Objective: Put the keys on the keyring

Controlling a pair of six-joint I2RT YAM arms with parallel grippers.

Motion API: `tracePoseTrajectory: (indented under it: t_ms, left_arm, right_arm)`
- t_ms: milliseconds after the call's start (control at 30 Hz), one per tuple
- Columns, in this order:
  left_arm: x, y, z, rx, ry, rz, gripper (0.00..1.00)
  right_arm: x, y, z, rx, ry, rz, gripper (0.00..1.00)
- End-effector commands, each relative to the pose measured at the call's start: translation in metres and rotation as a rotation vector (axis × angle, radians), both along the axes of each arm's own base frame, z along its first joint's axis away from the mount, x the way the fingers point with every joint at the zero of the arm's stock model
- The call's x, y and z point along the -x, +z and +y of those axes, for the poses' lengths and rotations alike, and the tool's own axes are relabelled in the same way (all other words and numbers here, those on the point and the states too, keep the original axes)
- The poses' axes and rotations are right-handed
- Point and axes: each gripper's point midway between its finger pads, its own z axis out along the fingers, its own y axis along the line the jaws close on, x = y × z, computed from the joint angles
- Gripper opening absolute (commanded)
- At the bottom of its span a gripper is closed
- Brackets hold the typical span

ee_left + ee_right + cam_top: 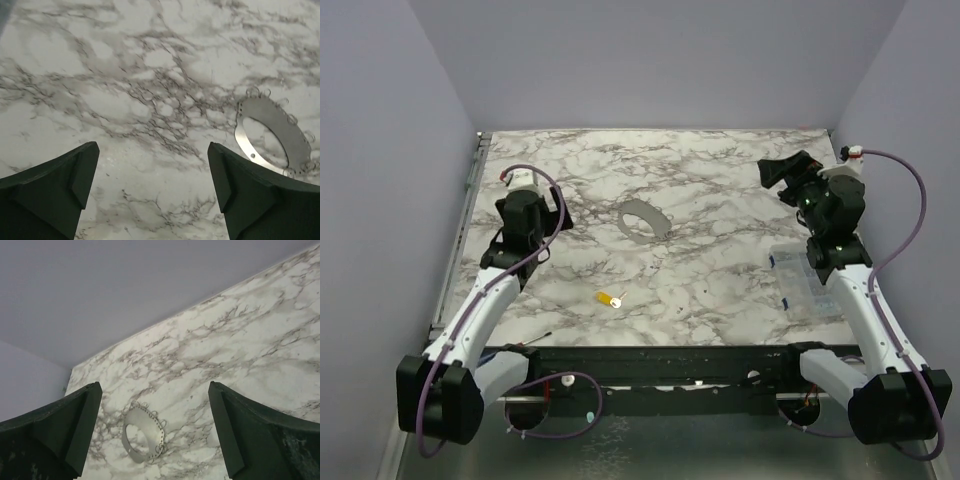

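Note:
The keyring (pixel 645 220) is a thin grey metal hoop with small wire loops along one edge, lying flat mid-table. It also shows as the keyring (pixel 280 120) at the right of the left wrist view and the keyring (pixel 147 419) low between the fingers of the right wrist view. The key (pixel 610 298), tiny with a yellow-orange head and whitish end, lies near the front edge, seen only from the top. My left gripper (pixel 530 232) (pixel 152 150) hovers open left of the ring, empty. My right gripper (pixel 788 175) (pixel 155 390) is open at the far right, raised and empty.
A clear plastic box (pixel 805 280) rests on the marble table (pixel 720 260) at the right, partly under the right arm. Lavender walls close in the back and both sides. A dark rail (pixel 660 360) runs along the front edge.

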Motion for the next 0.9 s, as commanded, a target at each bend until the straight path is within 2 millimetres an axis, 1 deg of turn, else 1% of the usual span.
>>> tracePoseTrajectory:
  t_ms: [0, 67, 133, 200, 233, 300, 367, 467, 533, 633, 733, 800, 867]
  left_arm:
    - [0.001, -0.023, -0.067, 0.091, -0.284, 0.119, 0.99]
    - [0.003, -0.035, -0.092, 0.071, -0.378, 0.165, 0.99]
    - [0.011, -0.043, -0.117, 0.064, -0.478, 0.196, 0.98]
    - [0.017, -0.05, -0.137, 0.061, -0.561, 0.221, 0.94]
    - [0.019, -0.053, -0.145, 0.061, -0.587, 0.233, 0.92]
    - [0.022, -0.06, -0.161, 0.066, -0.635, 0.259, 0.87]
    - [0.025, -0.066, -0.181, 0.062, -0.685, 0.284, 0.82]
    - [0.026, -0.075, -0.209, 0.024, -0.715, 0.314, 0.8]
    - [0.022, -0.084, -0.226, -0.005, -0.721, 0.334, 0.78]
    - [0.016, -0.109, -0.243, 0.009, -0.736, 0.411, 0.69]
    - [0.008, -0.128, -0.25, 0.001, -0.726, 0.457, 0.66]
    - [0.002, -0.135, -0.254, -0.004, -0.721, 0.474, 0.65]
    - [-0.002, -0.142, -0.258, -0.006, -0.722, 0.493, 0.62]
  right_arm:
    - [0.014, -0.028, 0.025, -0.032, 0.14, 0.1, 1.0]
    - [0.018, -0.039, 0.031, -0.036, 0.179, 0.13, 1.0]
    - [0.02, -0.056, 0.037, -0.028, 0.215, 0.177, 1.0]
    - [0.02, -0.069, 0.043, -0.001, 0.254, 0.221, 1.0]
    - [0.023, -0.08, 0.047, 0.013, 0.278, 0.268, 1.0]
    - [0.024, -0.093, 0.054, 0.05, 0.314, 0.321, 1.0]
    - [0.024, -0.103, 0.058, 0.098, 0.333, 0.359, 1.0]
    - [0.026, -0.112, 0.063, 0.148, 0.348, 0.386, 1.0]
    - [0.027, -0.117, 0.064, 0.166, 0.356, 0.405, 1.0]
    - [0.031, -0.122, 0.063, 0.175, 0.352, 0.443, 1.0]
    - [0.035, -0.119, 0.066, 0.174, 0.365, 0.429, 1.0]
    - [0.039, -0.118, 0.069, 0.172, 0.38, 0.415, 1.0]
    - [0.041, -0.119, 0.072, 0.167, 0.398, 0.413, 1.0]
